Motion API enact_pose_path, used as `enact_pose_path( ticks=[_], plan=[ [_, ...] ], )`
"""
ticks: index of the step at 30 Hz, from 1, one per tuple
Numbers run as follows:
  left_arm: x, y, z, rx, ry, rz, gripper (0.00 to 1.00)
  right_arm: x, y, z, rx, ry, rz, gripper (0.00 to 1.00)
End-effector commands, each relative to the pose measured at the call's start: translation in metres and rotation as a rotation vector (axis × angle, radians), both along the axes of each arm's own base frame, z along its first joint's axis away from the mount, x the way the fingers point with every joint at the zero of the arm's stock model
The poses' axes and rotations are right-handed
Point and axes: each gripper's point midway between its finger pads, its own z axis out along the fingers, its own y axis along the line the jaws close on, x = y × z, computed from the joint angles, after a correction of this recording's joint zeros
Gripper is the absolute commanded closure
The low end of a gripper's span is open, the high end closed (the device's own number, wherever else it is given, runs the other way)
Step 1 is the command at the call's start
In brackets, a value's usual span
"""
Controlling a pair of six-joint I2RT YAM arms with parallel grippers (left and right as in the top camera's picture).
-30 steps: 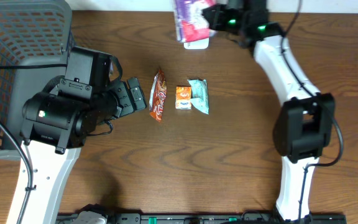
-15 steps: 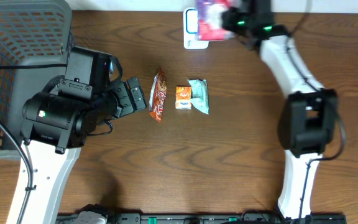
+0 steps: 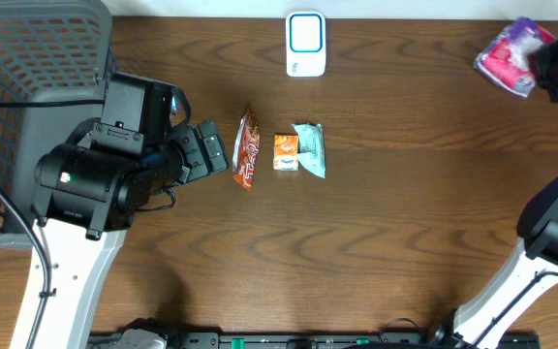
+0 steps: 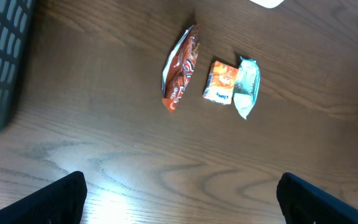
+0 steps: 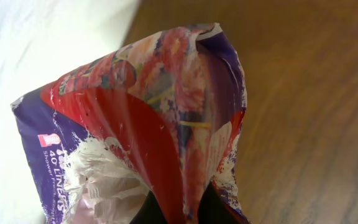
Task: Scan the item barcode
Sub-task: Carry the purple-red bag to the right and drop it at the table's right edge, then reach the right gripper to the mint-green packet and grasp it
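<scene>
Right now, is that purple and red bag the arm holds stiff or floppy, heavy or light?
Probably floppy: the purple and red bag creases and folds where the right tool pinches it. Likely light for its size, since one pinched edge carries it. Its glossy film may be slippery.

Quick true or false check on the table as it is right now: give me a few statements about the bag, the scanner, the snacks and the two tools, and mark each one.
1. The right tool grips the bag. True.
2. The bag is over the scanner. False: the bag is out at the table's right edge, and the scanner sits uncovered at the top middle.
3. Three packets lie side by side mid-table. True.
4. The left tool is shut on the red packet. False: it is open and empty, with the red packet lying free on the table beside it.
</scene>
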Motion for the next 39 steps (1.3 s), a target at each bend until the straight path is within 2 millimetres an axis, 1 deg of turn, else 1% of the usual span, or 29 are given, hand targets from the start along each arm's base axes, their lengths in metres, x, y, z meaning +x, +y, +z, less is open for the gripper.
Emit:
enact_pose_path(
  ticks=[1, 2, 3, 5, 7, 8, 9, 11, 13, 14, 15, 16, 17, 18, 19, 20, 22, 23, 24, 25, 27, 30, 31, 32, 34, 35, 36, 37, 39],
  plan=[
    [0.0, 0.001, 0.004, 0.0, -0.012, 0.006, 0.02, 0.0, -0.007, -0.036, 0.115, 0.054, -0.152, 0.98],
    [0.0, 0.001, 0.004, 0.001, -0.012, 0.005, 0.02, -0.002, -0.018, -0.046, 0.118, 0.069, -0.215, 0.98],
    [0.0, 0.001, 0.004, 0.0, -0.012, 0.005, 0.02, -0.004, -0.027, -0.05, 0.107, 0.072, -0.258, 0.99],
    [0.0, 0.001, 0.004, 0.0, -0.012, 0.006, 0.02, -0.006, -0.043, -0.049, 0.076, 0.061, -0.314, 0.99],
    [0.0, 0.001, 0.004, 0.001, -0.012, 0.005, 0.02, -0.005, -0.056, -0.042, 0.048, 0.03, -0.341, 0.97],
    [0.0, 0.001, 0.004, 0.001, -0.012, 0.005, 0.02, -0.003, -0.061, -0.039, 0.045, 0.011, -0.349, 0.91],
    [0.0, 0.001, 0.004, 0.0, -0.012, 0.006, 0.02, -0.003, -0.065, -0.037, 0.048, -0.003, -0.359, 0.82],
    [0.0, 0.001, 0.004, 0.0, -0.012, 0.006, 0.02, -0.004, -0.07, -0.036, 0.081, -0.017, -0.407, 0.77],
    [0.0, 0.001, 0.004, 0.001, -0.012, 0.005, 0.02, -0.001, -0.067, -0.035, 0.107, -0.03, -0.414, 0.71],
    [0.0, 0.001, 0.004, 0.0, -0.012, 0.006, 0.02, 0.004, -0.062, -0.033, 0.107, -0.044, -0.37, 0.63],
    [0.0, 0.001, 0.004, 0.0, -0.012, 0.006, 0.02, 0.01, -0.055, -0.03, 0.106, -0.063, -0.315, 0.5],
    [0.0, 0.001, 0.004, 0.0, -0.012, 0.006, 0.02, 0.019, -0.046, -0.025, 0.111, -0.093, -0.244, 0.34],
    [0.0, 0.001, 0.004, 0.001, -0.012, 0.005, 0.02, 0.029, -0.033, -0.018, 0.129, -0.131, -0.163, 0.27],
    [0.0, 0.001, 0.004, 0.001, -0.012, 0.006, 0.02, 0.037, -0.02, -0.011, 0.149, -0.168, -0.086, 0.22],
    [0.0, 0.001, 0.004, 0.001, -0.012, 0.005, 0.02, 0.045, -0.004, -0.003, 0.169, -0.211, 0.006, 0.2],
    [0.0, 0.001, 0.004, 0.001, -0.012, 0.005, 0.02, 0.054, 0.019, 0.008, 0.193, -0.267, 0.127, 0.2],
    [0.0, 0.001, 0.004, 0.0, -0.012, 0.005, 0.02, 0.063, 0.06, 0.023, 0.236, -0.335, 0.306, 0.22],
    [0.0, 0.001, 0.004, 0.001, -0.012, 0.005, 0.02, 0.064, 0.074, 0.026, 0.25, -0.348, 0.356, 0.24],
    [0.0, 0.001, 0.004, 0.001, -0.012, 0.005, 0.02, 0.065, 0.098, 0.03, 0.274, -0.365, 0.442, 0.27],
    [0.0, 0.001, 0.004, 0.0, -0.012, 0.006, 0.02, 0.064, 0.123, 0.035, 0.292, -0.384, 0.538, 0.28],
    [0.0, 0.001, 0.004, 0.001, -0.012, 0.005, 0.02, 0.059, 0.166, 0.038, 0.327, -0.399, 0.685, 0.28],
    [0.0, 0.001, 0.004, 0.0, -0.012, 0.005, 0.02, 0.044, 0.227, 0.032, 0.387, -0.357, 0.843, 0.25],
    [0.0, 0.001, 0.004, 0.0, -0.012, 0.006, 0.02, 0.034, 0.253, 0.025, 0.412, -0.314, 0.896, 0.25],
    [0.0, 0.001, 0.004, 0.0, -0.012, 0.006, 0.02, 0.029, 0.267, 0.021, 0.42, -0.287, 0.924, 0.25],
    [0.0, 0.001, 0.004, 0.0, -0.012, 0.006, 0.02, 0.011, 0.304, 0.009, 0.412, -0.223, 1.023, 0.25],
    [0.0, 0.001, 0.004, 0.001, -0.012, 0.005, 0.02, 0.001, 0.319, 0.003, 0.403, -0.187, 1.062, 0.26],
    [0.0, 0.001, 0.004, 0.001, -0.012, 0.005, 0.02, -0.006, 0.33, -0.004, 0.39, -0.15, 1.086, 0.27],
    [0.0, 0.001, 0.004, 0.0, -0.012, 0.005, 0.02, -0.016, 0.342, -0.014, 0.358, -0.087, 1.109, 0.32],
    [0.0, 0.001, 0.004, 0.001, -0.012, 0.005, 0.02, -0.033, 0.356, -0.038, 0.259, 0.054, 1.128, 0.4]
  ],
)
